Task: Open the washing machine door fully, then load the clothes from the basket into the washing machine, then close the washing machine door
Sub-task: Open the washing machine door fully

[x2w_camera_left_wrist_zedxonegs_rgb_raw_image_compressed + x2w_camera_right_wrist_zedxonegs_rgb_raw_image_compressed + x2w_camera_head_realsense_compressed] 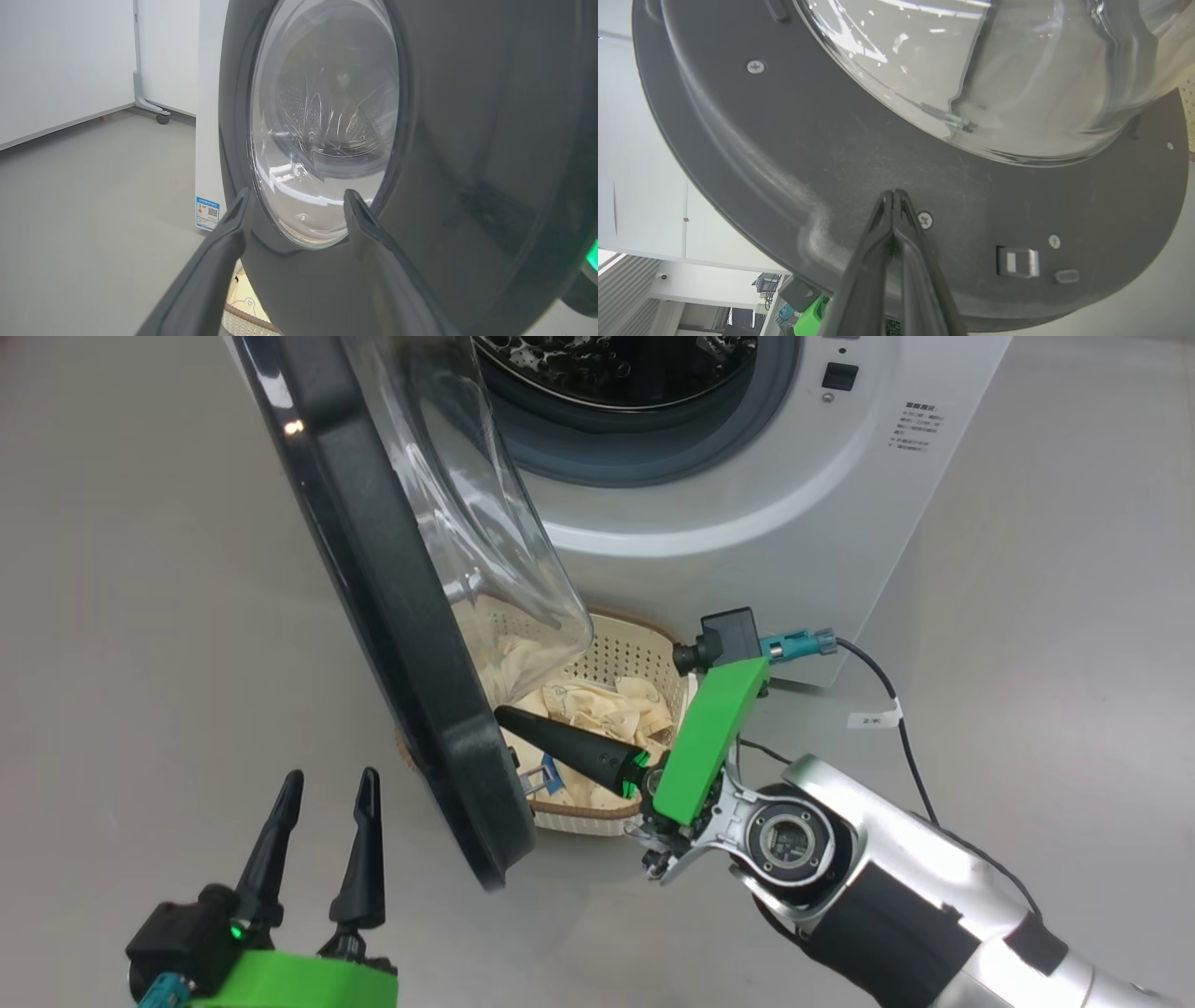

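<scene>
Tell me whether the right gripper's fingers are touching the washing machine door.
Touching: head view shows the right gripper fingers' tip meeting the washing machine door with no gap.

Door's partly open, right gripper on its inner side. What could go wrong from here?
1. The shut right gripper seems to meet the washing machine door's smooth inner face with its tips alone, so it may skid off.
2. That arm reaches over the basket of clothes and might knock it.
3. The open left gripper sits outside the door, in its likely swing path.
</scene>
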Tool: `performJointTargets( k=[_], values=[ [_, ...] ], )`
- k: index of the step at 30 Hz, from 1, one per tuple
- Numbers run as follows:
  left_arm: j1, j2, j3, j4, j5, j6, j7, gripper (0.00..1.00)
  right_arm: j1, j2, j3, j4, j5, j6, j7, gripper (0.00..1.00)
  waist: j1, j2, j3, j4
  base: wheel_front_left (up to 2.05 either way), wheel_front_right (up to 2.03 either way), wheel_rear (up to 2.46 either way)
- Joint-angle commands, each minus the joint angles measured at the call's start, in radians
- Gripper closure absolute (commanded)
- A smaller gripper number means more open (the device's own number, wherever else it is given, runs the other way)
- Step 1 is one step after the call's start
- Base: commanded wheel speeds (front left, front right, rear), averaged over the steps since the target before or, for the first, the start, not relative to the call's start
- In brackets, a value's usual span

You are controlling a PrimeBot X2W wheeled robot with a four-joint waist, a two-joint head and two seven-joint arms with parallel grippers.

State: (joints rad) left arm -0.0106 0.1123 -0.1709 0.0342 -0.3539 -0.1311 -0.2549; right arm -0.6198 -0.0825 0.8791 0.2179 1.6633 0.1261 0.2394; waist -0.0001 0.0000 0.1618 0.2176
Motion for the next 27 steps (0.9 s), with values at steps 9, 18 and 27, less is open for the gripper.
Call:
performJointTargets(
  k=[9, 18, 27],
  values=[
    [0.0, 0.014, 0.035, -0.024, -0.005, 0.0, -0.007, 0.0, -0.01, 0.032, -0.001, -0.026, 0.007, 0.005, -0.029, 1.0, 0.0001, 0.0, -0.025, -0.019, 0.0, 0.0, 0.0],
    [0.024, 0.024, 0.043, -0.023, -0.003, 0.0, -0.007, 0.0, -0.008, 0.003, -0.034, -0.023, -0.116, 0.005, -0.088, 1.0, 0.0001, 0.0, -0.059, -0.054, 0.0, 0.0, 0.0],
    [0.046, 0.039, 0.05, -0.018, -0.002, 0.0, -0.007, 0.0, -0.045, -0.145, 0.08, 0.02, -0.381, 0.005, -0.417, 0.16, 0.0001, 0.0, -0.093, -0.072, 0.0, 0.0, 0.0]
  ],
)
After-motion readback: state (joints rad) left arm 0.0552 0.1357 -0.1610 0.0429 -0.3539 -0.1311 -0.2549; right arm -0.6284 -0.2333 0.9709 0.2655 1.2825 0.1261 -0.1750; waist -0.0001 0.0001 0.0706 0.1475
